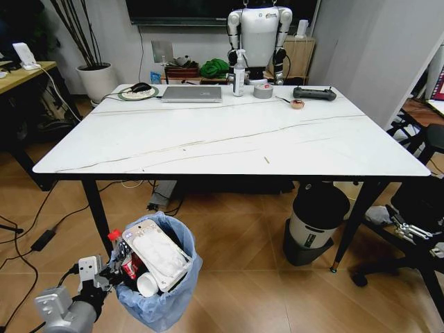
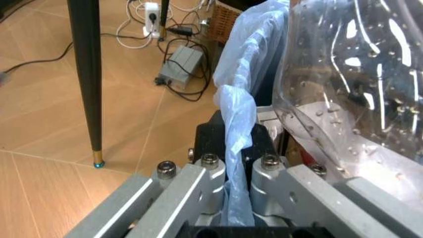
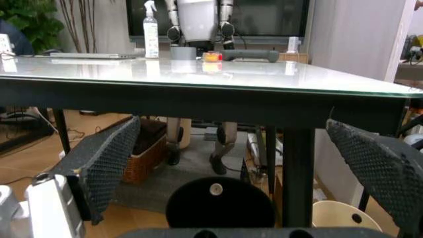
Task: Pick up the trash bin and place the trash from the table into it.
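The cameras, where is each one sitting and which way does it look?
Head view: high, looking down at the white marble-look table, left gripper on the blue-bagged trash bin.
Left wrist view: looking along the left gripper shut on the bag rim.
Right wrist view: low, facing the table edge, open fingers.
Shared: table, grey tape roll.

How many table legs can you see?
2 legs: left front leg by the trash bin, right front leg by the white-and-black cylinder. Back legs may be hidden.

Glossy marble-look table (image 1: 229, 139) (crinkly plastic trash bin (image 1: 170, 298) liner).
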Controlling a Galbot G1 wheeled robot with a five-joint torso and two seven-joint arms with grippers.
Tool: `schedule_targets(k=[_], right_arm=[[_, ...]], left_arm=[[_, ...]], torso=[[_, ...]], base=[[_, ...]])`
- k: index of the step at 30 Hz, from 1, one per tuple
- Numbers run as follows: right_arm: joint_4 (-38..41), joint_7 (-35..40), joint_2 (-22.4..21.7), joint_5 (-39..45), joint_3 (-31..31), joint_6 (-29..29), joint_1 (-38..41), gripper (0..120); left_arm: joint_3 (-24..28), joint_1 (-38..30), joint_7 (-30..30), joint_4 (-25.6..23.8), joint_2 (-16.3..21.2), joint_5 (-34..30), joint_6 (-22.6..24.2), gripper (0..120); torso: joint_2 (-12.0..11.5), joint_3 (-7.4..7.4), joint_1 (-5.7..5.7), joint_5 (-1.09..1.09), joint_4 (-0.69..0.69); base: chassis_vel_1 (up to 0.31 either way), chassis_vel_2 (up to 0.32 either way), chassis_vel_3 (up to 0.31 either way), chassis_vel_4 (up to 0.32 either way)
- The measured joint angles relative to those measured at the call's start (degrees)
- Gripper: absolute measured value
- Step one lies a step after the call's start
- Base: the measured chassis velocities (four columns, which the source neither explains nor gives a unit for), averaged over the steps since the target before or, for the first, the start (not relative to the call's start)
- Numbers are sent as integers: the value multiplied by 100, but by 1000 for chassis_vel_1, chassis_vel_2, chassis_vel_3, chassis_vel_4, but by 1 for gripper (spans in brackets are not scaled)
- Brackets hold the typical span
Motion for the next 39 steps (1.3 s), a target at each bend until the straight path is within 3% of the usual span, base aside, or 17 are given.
schedule_targets(k=[39], right_arm=[[0,0,0,0,0,0,0,100]], left_arm=[[55,-5,-31,54,-95,24,34,0]], torso=[[-961,-587,-373,0,0]], base=[[0,0,0,0]])
